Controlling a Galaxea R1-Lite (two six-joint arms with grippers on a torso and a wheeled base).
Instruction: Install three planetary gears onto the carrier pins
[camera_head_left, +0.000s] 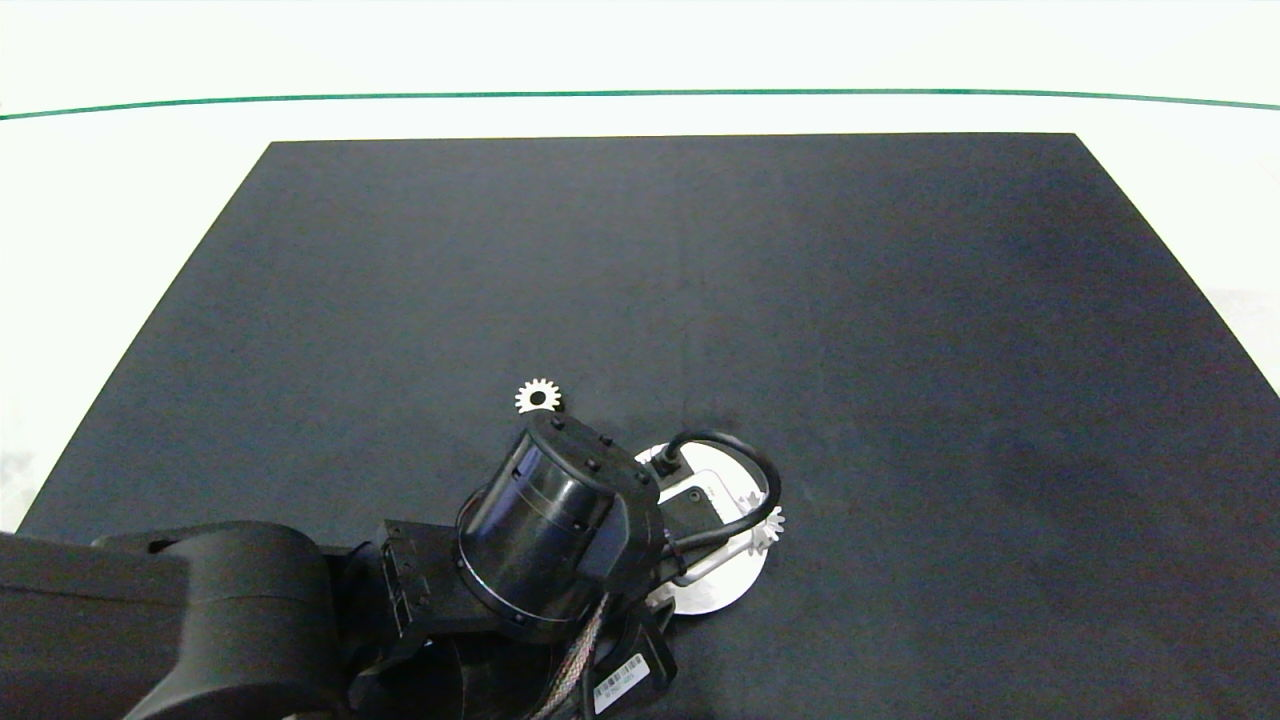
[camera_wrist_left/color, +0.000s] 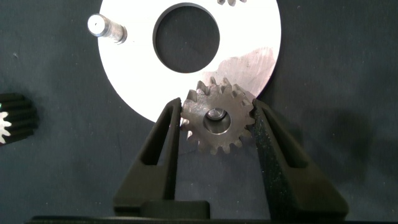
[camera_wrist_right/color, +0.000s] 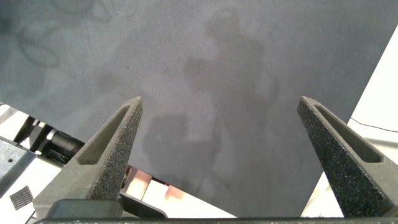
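Fig. legend. L gripper (camera_wrist_left/color: 216, 124), on the dark arm entering from the head view's left edge, sits over the flat white ring-shaped carrier disc (camera_wrist_left/color: 134, 68) on the black mat (camera_head_left: 900, 300). Its two grey fingers (camera_wrist_left/color: 163, 140) are narrow and clamp a small silvery spur gear (camera_wrist_left/color: 217, 118) by the teeth; the gear overlaps the disc rim, and a pin tip shows through its centre hole, so it appears seated or nearly seated on that peg. One bare whitish-grey cylindrical pin (camera_wrist_left/color: 106, 28) stands at the disc edge, well apart from the held gear. A second gear (camera_head_left: 768, 525) sits at the disc's far rim in the head view, w/ only a sliver visible in the L wrist view. The third gear (camera_head_left: 538, 397) lies loose on the mat, just beyond the wrist.

Step in hand (judged): gear no. 2 of 3 going onto its pin. Next move calls for opening the fingers to release the gear, then fetching the loose gear for the bare pin.

Hidden: most of the disc under the wrist in the head view; seating depth unclear. R gripper (camera_wrist_right/color: 217, 155) is parked off to the side over the mat, fingers wide, nothing held.
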